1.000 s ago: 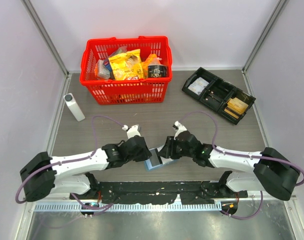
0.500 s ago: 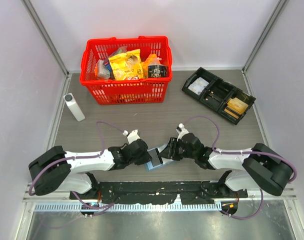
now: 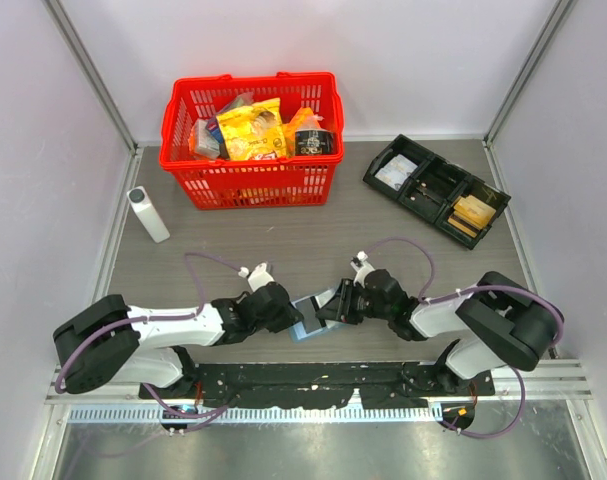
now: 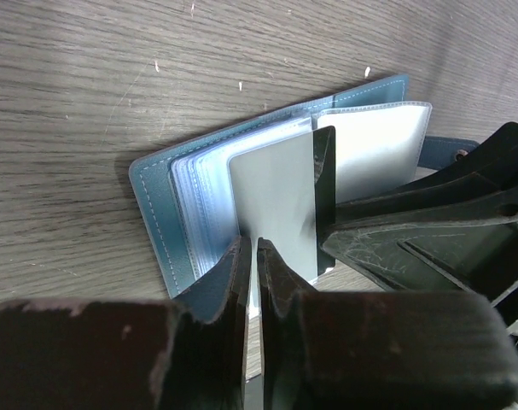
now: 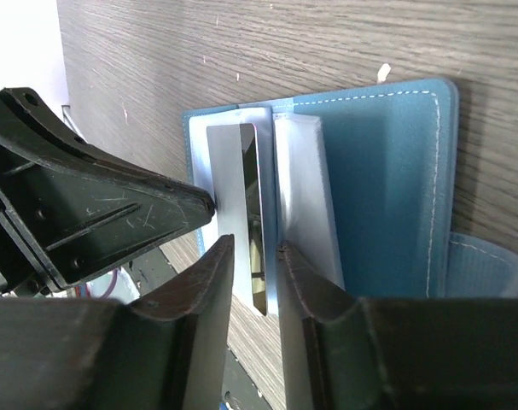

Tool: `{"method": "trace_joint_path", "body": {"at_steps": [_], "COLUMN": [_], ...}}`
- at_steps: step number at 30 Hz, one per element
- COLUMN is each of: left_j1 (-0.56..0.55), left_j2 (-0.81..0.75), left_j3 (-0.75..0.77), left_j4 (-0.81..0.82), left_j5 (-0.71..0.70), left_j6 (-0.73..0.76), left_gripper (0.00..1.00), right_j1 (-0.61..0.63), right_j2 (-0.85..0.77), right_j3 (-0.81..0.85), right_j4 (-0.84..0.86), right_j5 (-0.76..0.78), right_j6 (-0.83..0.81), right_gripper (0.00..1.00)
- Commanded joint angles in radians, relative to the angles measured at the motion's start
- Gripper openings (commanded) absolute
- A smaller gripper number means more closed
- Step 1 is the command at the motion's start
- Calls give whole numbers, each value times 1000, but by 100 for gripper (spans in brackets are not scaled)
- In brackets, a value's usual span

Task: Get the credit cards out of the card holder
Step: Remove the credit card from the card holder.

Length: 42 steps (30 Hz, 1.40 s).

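The card holder (image 3: 306, 322), a small blue wallet, lies open on the table near the front edge, between my two grippers. In the left wrist view its blue cover (image 4: 160, 222) and clear sleeve pages fan out. My left gripper (image 3: 290, 319) (image 4: 252, 249) is shut on the lower edge of a pale upright page (image 4: 274, 196). My right gripper (image 3: 329, 308) (image 5: 257, 252) is closed narrowly on a sleeve with a tan-gold, dark-faced credit card (image 5: 253, 231) edge-on between its fingers. The blue inner cover (image 5: 387, 196) lies flat to the right.
A red basket (image 3: 251, 185) full of packets stands at the back. A black compartment tray (image 3: 415, 205) with tan cards sits at the back right. A white upright cylinder (image 3: 148, 213) stands at the left. A black rail (image 3: 313, 385) runs along the front edge.
Both arms have drawn in and lowered toward the wallet; the right elbow moved left and the left elbow right. Both grippers stay at the wallet, which has barely shifted.
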Motion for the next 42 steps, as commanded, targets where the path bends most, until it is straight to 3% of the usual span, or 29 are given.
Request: {"method": "trace_joint_path", "body": {"at_steps": [1,9,22,32,37,42], "left_j1": [3,1,4,6,18,58], "left_j2": [-3,0,17,-24,-75,-151], "left_j3": [-30,-45,-39,-7,58,136], "left_j4": [-41,-40,-41,-77,-158,-234], "left_j5": [-1,-6,-1,-6,-8,46], "left_j6": [-10,-24,-21,19,76,129], "left_gripper": [11,9,6,8,18,51], "right_j1": [-2,-66,-138,-157,-157,-154], "right_j2": [53,49,-102,-454,-568,-632], "right_j3": [-16,-65,-65,45,118,232], "right_j4": [137,228,41,-494,-655,-849], "right_j5": [-40,-86,-103,56,90,171], "right_j6": [29,53,-25,-187,-256,-364], "right_gripper": [29,1,1,1,1,1]}}
